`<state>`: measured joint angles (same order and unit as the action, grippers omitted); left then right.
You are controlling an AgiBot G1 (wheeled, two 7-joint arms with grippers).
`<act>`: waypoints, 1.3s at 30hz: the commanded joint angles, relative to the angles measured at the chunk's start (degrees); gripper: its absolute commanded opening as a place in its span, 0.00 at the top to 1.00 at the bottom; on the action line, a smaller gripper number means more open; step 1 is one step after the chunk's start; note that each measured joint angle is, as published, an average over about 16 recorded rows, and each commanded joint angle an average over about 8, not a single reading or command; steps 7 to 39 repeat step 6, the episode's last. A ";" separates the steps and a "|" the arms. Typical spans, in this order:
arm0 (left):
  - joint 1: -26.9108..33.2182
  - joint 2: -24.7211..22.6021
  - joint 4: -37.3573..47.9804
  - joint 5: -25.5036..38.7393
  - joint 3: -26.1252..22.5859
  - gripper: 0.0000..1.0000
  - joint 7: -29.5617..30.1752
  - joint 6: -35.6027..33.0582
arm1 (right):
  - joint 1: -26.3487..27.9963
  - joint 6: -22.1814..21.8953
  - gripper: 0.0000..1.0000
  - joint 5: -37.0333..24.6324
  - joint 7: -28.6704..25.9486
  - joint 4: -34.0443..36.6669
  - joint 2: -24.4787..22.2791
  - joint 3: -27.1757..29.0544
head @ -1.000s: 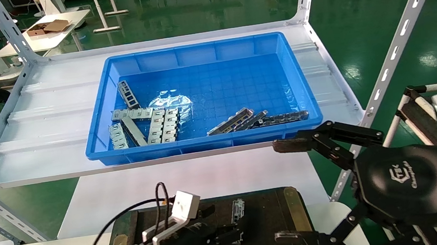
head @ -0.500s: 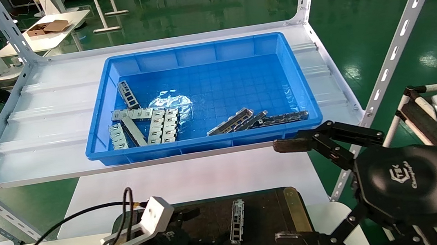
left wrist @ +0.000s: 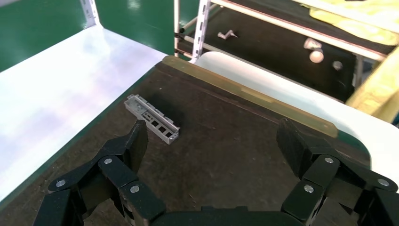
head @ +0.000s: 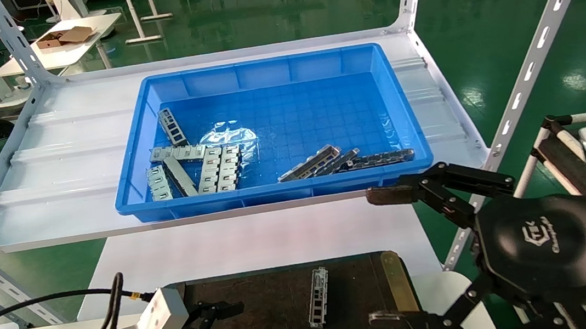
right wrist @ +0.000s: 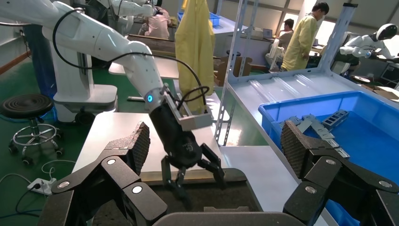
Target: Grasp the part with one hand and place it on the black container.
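The part (head: 318, 297), a slim silver-grey channel with rectangular cut-outs, lies flat on the black container (head: 265, 311), near its far right side. In the left wrist view the part (left wrist: 151, 118) rests on the container (left wrist: 226, 141) just beyond one finger. My left gripper (head: 216, 312) is open and empty, low over the container's left end, apart from the part. It also shows in the left wrist view (left wrist: 212, 136) and the right wrist view (right wrist: 195, 183). My right gripper (head: 381, 256) is open and empty at the container's right end.
A blue bin (head: 274, 191) on the white shelf (head: 60, 158) holds several grey metal strips (head: 194, 167) and darker slotted pieces (head: 342, 161). A white table (head: 257, 240) lies between the shelf and the container. Slanted shelf posts (head: 529, 57) stand at the right.
My left gripper has let go of the part and drawn back to the left, away from it. The part now lies alone on the container. The right arm has not moved.
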<state>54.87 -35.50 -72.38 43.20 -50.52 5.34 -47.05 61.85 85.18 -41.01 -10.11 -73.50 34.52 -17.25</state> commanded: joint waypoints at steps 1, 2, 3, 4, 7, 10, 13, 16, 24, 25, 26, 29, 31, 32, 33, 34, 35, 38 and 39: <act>0.38 1.71 -0.86 -0.17 0.20 0.00 0.00 -1.82 | 0.00 0.00 0.00 0.00 0.00 0.00 0.00 -0.01; 0.51 2.13 -1.25 -0.20 0.21 0.00 0.17 -2.18 | 0.00 0.00 0.00 0.01 0.01 0.00 0.00 -0.01; 0.62 2.48 -1.62 -0.26 0.23 0.00 0.38 -2.46 | 0.00 -0.01 0.00 0.01 0.01 0.00 -0.01 -0.01; 0.67 2.67 -1.81 -0.29 0.24 0.00 0.48 -2.62 | 0.00 -0.01 0.00 0.01 0.01 0.00 -0.01 -0.01; 0.76 2.98 -2.20 -0.37 0.26 0.00 0.70 -2.85 | 0.00 -0.01 0.00 0.01 0.01 0.00 -0.01 -0.02; 0.76 2.98 -2.20 -0.37 0.26 0.00 0.70 -2.85 | 0.00 -0.01 0.00 0.01 0.01 0.00 -0.01 -0.02; 0.76 2.98 -2.20 -0.37 0.26 0.00 0.70 -2.85 | 0.00 -0.01 0.00 0.01 0.01 0.00 -0.01 -0.02; 0.76 2.98 -2.20 -0.37 0.26 0.00 0.70 -2.85 | 0.00 -0.01 0.00 0.01 0.01 0.00 -0.01 -0.02; 0.76 2.98 -2.20 -0.37 0.26 0.00 0.70 -2.85 | 0.00 -0.01 0.00 0.01 0.01 0.00 -0.01 -0.02; 0.76 2.98 -2.20 -0.37 0.26 0.00 0.70 -2.85 | 0.00 -0.01 0.00 0.01 0.01 0.00 -0.01 -0.02; 0.76 2.98 -2.20 -0.37 0.26 0.00 0.70 -2.85 | 0.00 -0.01 0.00 0.01 0.01 0.00 -0.01 -0.02; 0.76 2.98 -2.20 -0.37 0.26 0.00 0.70 -2.85 | 0.00 -0.01 0.00 0.01 0.01 0.00 -0.01 -0.02; 0.76 2.98 -2.20 -0.37 0.26 0.00 0.70 -2.85 | 0.00 -0.01 0.00 0.01 0.01 0.00 -0.01 -0.02; 0.76 2.98 -2.20 -0.37 0.26 0.00 0.70 -2.85 | 0.00 -0.01 0.00 0.01 0.01 0.00 -0.01 -0.02; 0.76 2.98 -2.20 -0.37 0.26 0.00 0.70 -2.85 | 0.00 -0.01 0.00 0.01 0.01 0.00 -0.01 -0.02; 0.76 2.98 -2.20 -0.37 0.26 0.00 0.70 -2.85 | 0.00 -0.01 0.00 0.01 0.01 0.00 -0.01 -0.02; 0.76 2.98 -2.20 -0.37 0.26 0.00 0.70 -2.85 | 0.00 -0.01 0.00 0.01 0.01 0.00 -0.01 -0.02; 0.76 2.98 -2.20 -0.37 0.26 0.00 0.70 -2.85 | 0.00 -0.01 0.00 0.01 0.01 0.00 -0.01 -0.02; 0.76 2.98 -2.20 -0.37 0.26 0.00 0.70 -2.85 | 0.00 -0.01 0.00 0.01 0.01 0.00 -0.01 -0.02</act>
